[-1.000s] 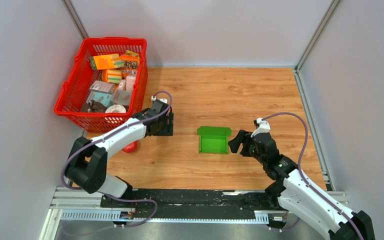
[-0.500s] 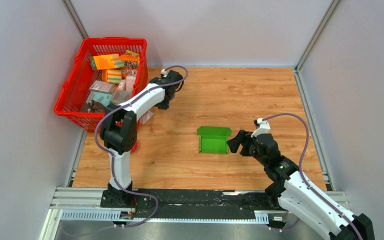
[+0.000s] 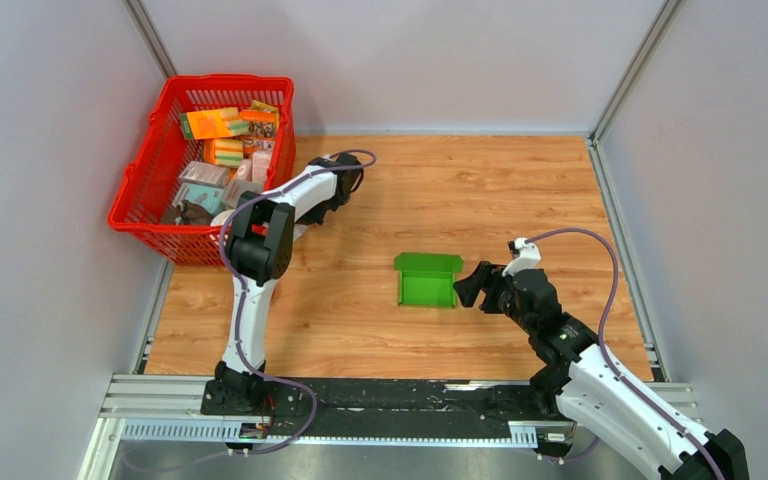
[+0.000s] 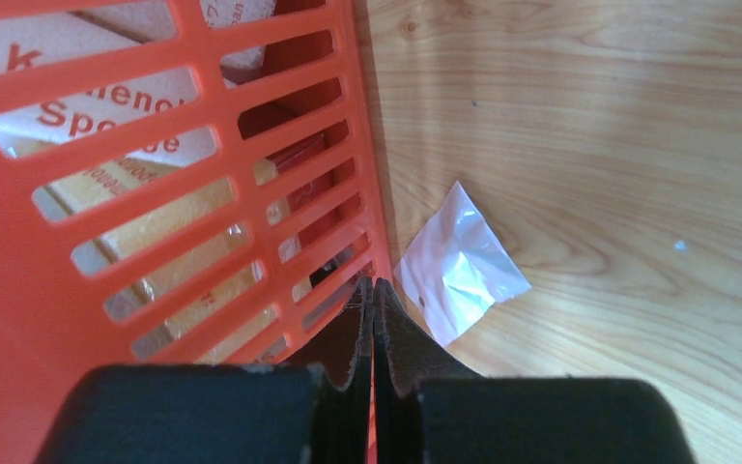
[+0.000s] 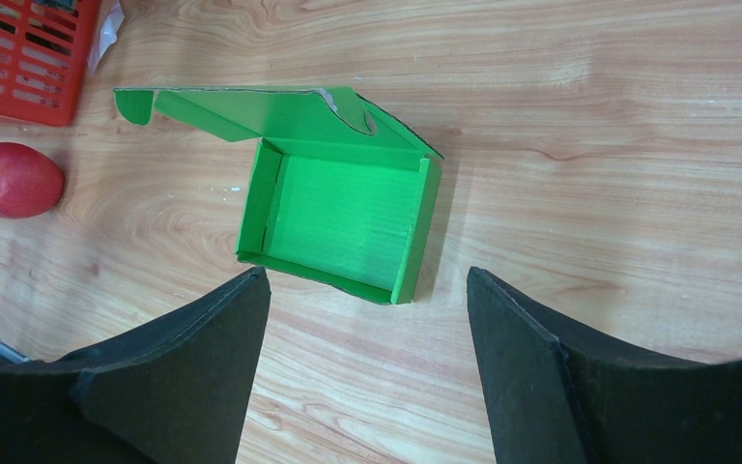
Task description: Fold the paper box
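The paper box [image 3: 427,281] is a bright green open tray on the wooden table, its lid flap [image 5: 280,111] standing up along the far side. In the right wrist view the inside of the box [image 5: 343,217] is bare. My right gripper [image 3: 469,285] rests just right of the box, open, with nothing between its fingertips [image 5: 367,280]. My left gripper [image 3: 324,206] is far from the box, beside the red basket's near right corner. Its fingertips [image 4: 374,286] are pressed together, shut on nothing.
The red basket [image 3: 140,205], holding several small packages, stands at the back left, and its slatted wall [image 4: 155,174] fills the left half of the left wrist view. A small clear plastic bag [image 4: 459,263] lies on the wood beside it. A red apple [image 5: 14,179] sits left of the box.
My left arm has swung up from the table's left middle to the basket's corner, and its gripper has gone from open to shut. The right arm and the box have not moved.
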`<state>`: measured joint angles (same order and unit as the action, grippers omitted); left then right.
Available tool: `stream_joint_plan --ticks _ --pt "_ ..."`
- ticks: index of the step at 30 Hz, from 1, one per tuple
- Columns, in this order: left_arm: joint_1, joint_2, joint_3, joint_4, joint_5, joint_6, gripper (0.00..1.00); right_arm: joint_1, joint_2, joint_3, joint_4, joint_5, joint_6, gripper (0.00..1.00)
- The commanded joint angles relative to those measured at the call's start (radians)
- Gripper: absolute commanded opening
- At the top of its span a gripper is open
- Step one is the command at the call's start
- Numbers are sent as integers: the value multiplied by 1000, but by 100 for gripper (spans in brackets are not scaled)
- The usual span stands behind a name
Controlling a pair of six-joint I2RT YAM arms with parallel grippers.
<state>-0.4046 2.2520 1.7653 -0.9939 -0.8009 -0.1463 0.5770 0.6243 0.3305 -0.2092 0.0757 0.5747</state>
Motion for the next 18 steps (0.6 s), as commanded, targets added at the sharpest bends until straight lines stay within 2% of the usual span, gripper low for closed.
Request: stream_joint_plan --ticks 1,18 --pt "24 -29 16 -5 80 56 0 -3 -8 -7 50 -4 -10 77" --pt "89 61 200 -219 253 86 0 -3 -38 -15 45 3 -7 77"
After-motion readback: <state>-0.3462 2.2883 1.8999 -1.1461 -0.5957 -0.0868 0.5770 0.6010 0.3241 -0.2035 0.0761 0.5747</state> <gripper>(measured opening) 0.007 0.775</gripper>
